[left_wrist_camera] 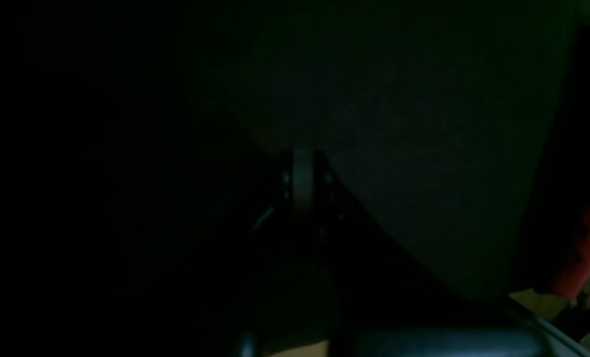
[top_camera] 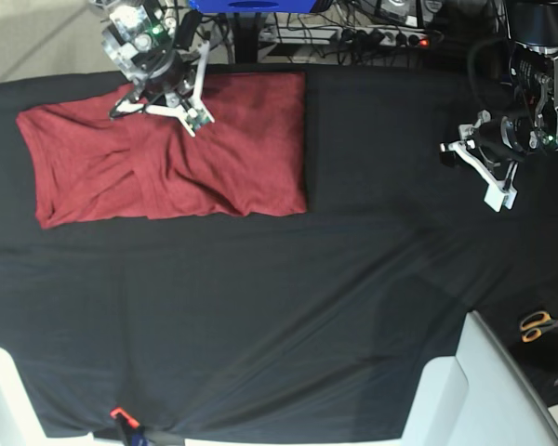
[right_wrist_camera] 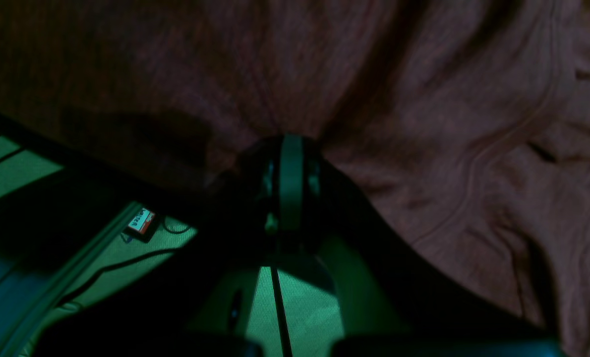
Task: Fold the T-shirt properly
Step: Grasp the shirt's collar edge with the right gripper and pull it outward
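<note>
T-shirt [top_camera: 167,158]: lies on the far side of the black-covered tabletop [top_camera: 260,325], toward your right arm's end; already a rough rectangle, sleeves seemingly tucked in.
Right gripper [top_camera: 130,102]: at the shirt's far edge; fingers pressed together. The right wrist view shows cloth puckering toward the tips, so you likely have a pinch of fabric, though the contact itself is hidden.
Left gripper [top_camera: 451,149]: well apart from the shirt, over bare tabletop; fingers pressed together, holding nothing. Parked clear, probably to keep out of the fold.
Scissors [top_camera: 539,323]: near edge, away from the work.
Judgement: one more fold likely remains.
</note>
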Robot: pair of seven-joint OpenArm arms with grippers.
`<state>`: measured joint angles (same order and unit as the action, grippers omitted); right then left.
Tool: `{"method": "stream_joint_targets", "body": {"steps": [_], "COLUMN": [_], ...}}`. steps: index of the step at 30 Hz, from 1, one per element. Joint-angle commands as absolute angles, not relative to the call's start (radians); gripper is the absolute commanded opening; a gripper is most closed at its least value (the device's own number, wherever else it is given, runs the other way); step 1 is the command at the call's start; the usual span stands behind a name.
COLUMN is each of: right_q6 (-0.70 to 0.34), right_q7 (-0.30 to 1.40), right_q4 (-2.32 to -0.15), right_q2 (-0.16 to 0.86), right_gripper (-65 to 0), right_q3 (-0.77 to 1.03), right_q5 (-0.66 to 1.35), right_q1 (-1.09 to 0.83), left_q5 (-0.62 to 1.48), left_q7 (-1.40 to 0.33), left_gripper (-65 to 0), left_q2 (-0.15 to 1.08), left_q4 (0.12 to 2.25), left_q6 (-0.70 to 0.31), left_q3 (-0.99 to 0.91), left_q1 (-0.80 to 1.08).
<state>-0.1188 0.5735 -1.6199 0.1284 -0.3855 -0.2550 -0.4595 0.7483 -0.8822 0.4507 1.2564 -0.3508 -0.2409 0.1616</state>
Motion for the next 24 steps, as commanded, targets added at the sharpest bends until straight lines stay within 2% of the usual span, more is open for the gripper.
{"method": "stream_joint_targets", "body": {"steps": [1, 9, 13, 15, 16, 19, 21, 24], "right_q6": [-0.124, -0.124, -0.127, -0.133, -0.154, -0.300, -0.390, -0.484], "right_q7": [0.599, 0.602, 0.607, 0.613, 0.641, 0.828, 0.944, 1.089], "right_q4": [-1.632, -1.793, -1.913, -1.910, -1.905, -1.905, -1.903, -1.897], "right_q2": [0.130, 0.137, 0.127, 0.099, 0.088, 0.081, 0.079, 0.084], "right_gripper": [-65.0, -65.0, -63.3, -55.7, -48.9, -29.3, -22.1, -18.2], "right_q3": [-0.386, -0.377, -0.226, -0.125, -0.051, 0.165, 0.328, 0.550], "right_q5": [-0.249, -0.254, -0.248, -0.200, -0.150, 0.053, 0.205, 0.415], "right_q1": [-0.476, -0.487, -0.423, -0.358, -0.323, -0.211, -0.156, -0.091], "left_q5": [0.759, 0.759, 0.759, 0.759, 0.759, 0.759, 0.759, 0.759], "left_q7": [-0.872, -0.872, -0.872, -0.872, -0.872, -0.871, -0.871, -0.871], "left_gripper": [-65.0, -65.0, -65.0, -65.0, -65.0, -65.0, -65.0, -65.0], "left_q2": [0.469, 0.469, 0.469, 0.469, 0.469, 0.469, 0.469, 0.469], "left_q4": [1.270, 1.270, 1.270, 1.270, 1.270, 1.277, 1.274, 1.273], "left_q6": [-0.358, -0.358, -0.358, -0.358, -0.358, -0.358, -0.358, -0.358], "left_q3": [-0.248, -0.248, -0.248, -0.248, -0.248, -0.252, -0.254, -0.254], "left_q1": [0.154, 0.151, 0.153, 0.154, 0.156, 0.176, 0.177, 0.177]}}
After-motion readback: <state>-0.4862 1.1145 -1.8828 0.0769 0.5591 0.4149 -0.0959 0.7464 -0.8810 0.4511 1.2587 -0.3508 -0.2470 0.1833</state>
